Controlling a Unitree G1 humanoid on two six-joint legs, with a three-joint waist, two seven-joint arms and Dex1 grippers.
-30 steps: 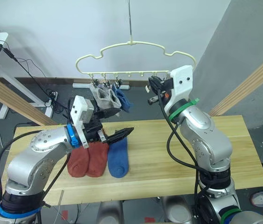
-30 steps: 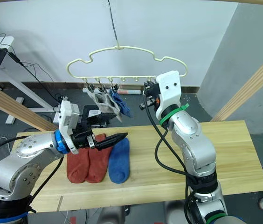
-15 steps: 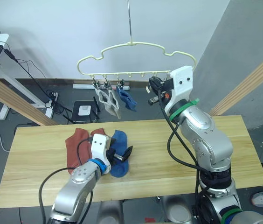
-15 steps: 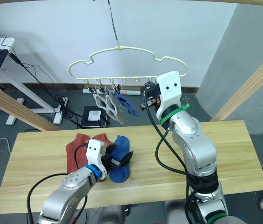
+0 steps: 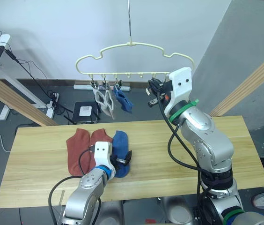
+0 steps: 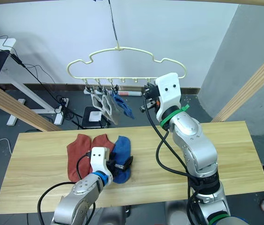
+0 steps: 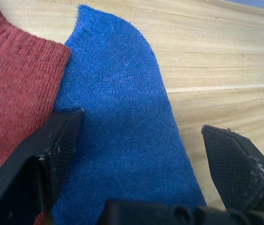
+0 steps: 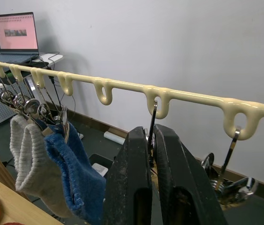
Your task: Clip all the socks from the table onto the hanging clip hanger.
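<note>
Black fingers of the left gripper (image 7: 139,140) stand spread wide, straddling the blue sock (image 7: 122,140) lying flat on the table (image 5: 193,154), low and left of centre. Beside it lie two rust-red socks (image 5: 83,147). Higher, the right gripper (image 8: 151,154) is clenched, apparently on a metal clip (image 8: 152,124) of the clip hanger (image 5: 132,46). No writing is legible.

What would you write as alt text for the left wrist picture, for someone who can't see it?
Two black gripper fingers are spread wide over a blue sock lying flat on a light wooden table, one finger at each side of it. A rust-red sock lies right beside the blue one, their edges touching.
</note>
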